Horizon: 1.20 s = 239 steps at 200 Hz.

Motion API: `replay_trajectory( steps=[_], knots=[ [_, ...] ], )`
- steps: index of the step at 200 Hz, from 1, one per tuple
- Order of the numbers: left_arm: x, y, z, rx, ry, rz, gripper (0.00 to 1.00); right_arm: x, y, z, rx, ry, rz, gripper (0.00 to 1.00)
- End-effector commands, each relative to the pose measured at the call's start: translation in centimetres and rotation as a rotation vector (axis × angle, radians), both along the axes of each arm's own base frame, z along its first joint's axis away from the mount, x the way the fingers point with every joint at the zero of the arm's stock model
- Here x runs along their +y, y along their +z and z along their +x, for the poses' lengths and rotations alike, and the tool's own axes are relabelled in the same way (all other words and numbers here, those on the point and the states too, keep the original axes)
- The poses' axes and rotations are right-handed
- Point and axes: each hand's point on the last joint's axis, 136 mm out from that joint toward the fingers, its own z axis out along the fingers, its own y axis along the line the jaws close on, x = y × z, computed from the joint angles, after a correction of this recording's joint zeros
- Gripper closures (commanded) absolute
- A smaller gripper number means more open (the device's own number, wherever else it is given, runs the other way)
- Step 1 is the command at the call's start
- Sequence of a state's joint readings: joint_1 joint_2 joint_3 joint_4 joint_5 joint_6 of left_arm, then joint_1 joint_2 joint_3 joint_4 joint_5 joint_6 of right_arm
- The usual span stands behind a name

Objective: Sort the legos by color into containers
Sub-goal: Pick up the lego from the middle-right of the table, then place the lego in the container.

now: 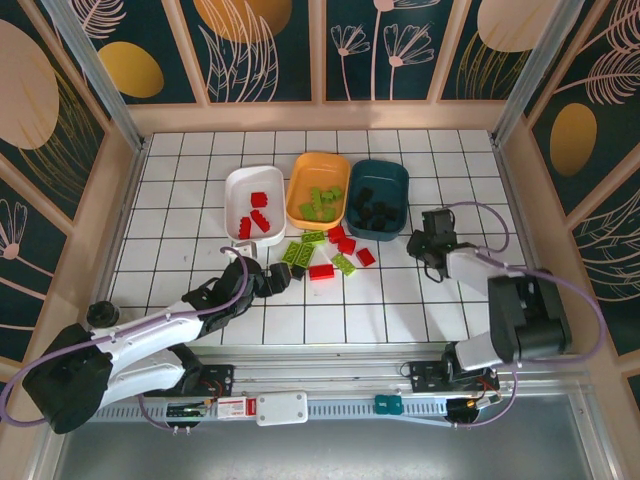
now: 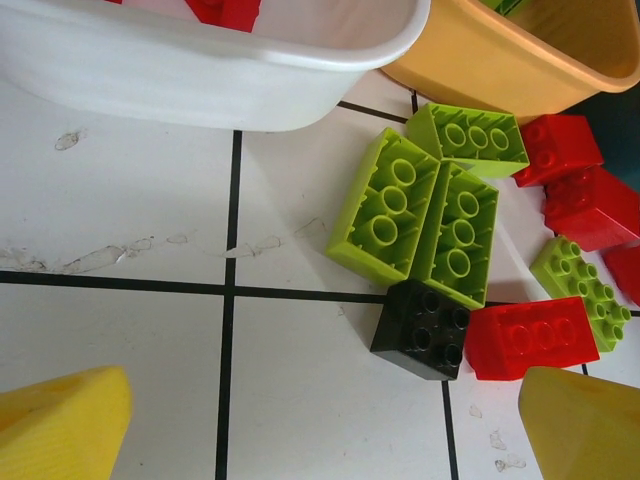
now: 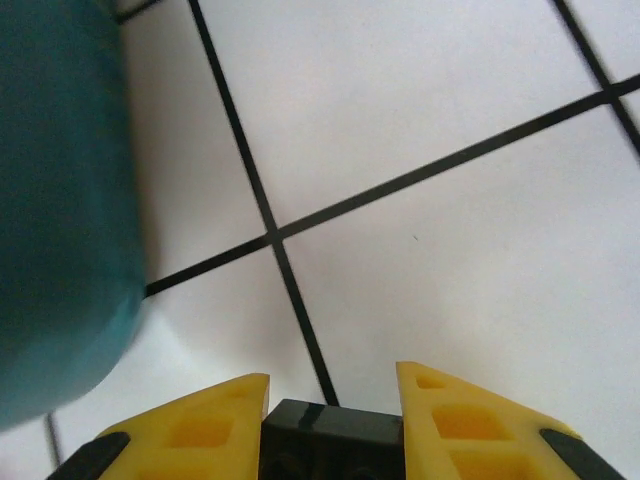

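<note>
Right wrist view is showing your right end effector point(image 3: 330, 380) clamping a small black plastic brick point(image 3: 330, 432), probably light, rigid, slick; flat sides grip best. Left end effector point(image 2: 325, 400) is gaping.

Cuts off the white tray point(image 2: 200, 70) at twelve o'clock in the left wrist view, and trims the red bricks point(image 2: 222, 8) inside it to slivers. Loses the orange tray point(image 2: 520, 60) past one o'clock, and a red brick point(image 2: 628, 272) at three. Crops the left gripper point(image 2: 320, 440) at six, leaving two yellow tips. In the right wrist view, blurs the teal tray point(image 3: 60, 200) and clips it at nine o'clock. Hides most of the black brick point(image 3: 330, 440) below six, between the fingers of the right gripper point(image 3: 330, 395). From the top, too dark to count the black pieces point(image 1: 375, 212) in the teal tray.
</note>
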<state>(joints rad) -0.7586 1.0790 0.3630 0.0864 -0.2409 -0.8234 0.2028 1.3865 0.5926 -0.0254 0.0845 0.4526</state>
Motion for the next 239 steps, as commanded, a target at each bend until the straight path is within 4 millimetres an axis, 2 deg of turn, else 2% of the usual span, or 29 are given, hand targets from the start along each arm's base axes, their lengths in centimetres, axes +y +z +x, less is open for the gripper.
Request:
replay_trajectory(
  steps=[1,27,46,86,93,107,122,142,183,208,239],
  knots=[
    [-0.2,1.0,0.6,-0.028,0.011,-0.008,0.01,0.7,4.4,-0.5,-0.111,0.014,0.054,0.77],
    [0.0,1.8,0.9,-0.046,0.020,-0.001,0.01,3.2,10.4,0.5,-0.246,0.100,0.104,0.78],
    [-0.1,2.6,1.2,-0.062,0.018,0.002,0.01,5.5,12.3,2.3,-0.279,0.174,0.118,0.78],
    [-1.0,3.3,1.6,-0.058,-0.034,0.037,0.01,8.4,10.5,7.7,-0.248,0.234,0.101,0.75],
    [-1.4,3.2,1.6,-0.052,-0.055,0.044,0.01,8.9,10.0,8.6,-0.240,0.246,0.095,0.68],
    [-2.1,2.8,1.8,-0.033,-0.092,0.066,0.02,9.9,9.3,9.9,-0.222,0.287,0.092,0.42],
    [-3.0,1.8,1.8,0.007,-0.141,0.098,0.11,10.3,9.2,10.7,-0.217,0.292,0.072,0.34],
    [-3.9,-0.1,1.5,0.063,-0.182,0.143,0.21,10.6,9.3,10.1,-0.225,0.293,0.071,0.33],
    [-5.2,-3.3,0.7,0.115,-0.243,0.264,0.23,9.6,9.0,7.6,-0.230,0.271,0.086,0.32],
    [-5.5,-4.1,1.2,0.116,-0.247,0.310,0.31,9.3,9.2,6.6,-0.241,0.264,0.098,0.32],
    [-6.1,-4.6,2.1,0.102,-0.258,0.349,0.33,9.3,10.2,6.1,-0.263,0.262,0.119,0.32]
  ],
)
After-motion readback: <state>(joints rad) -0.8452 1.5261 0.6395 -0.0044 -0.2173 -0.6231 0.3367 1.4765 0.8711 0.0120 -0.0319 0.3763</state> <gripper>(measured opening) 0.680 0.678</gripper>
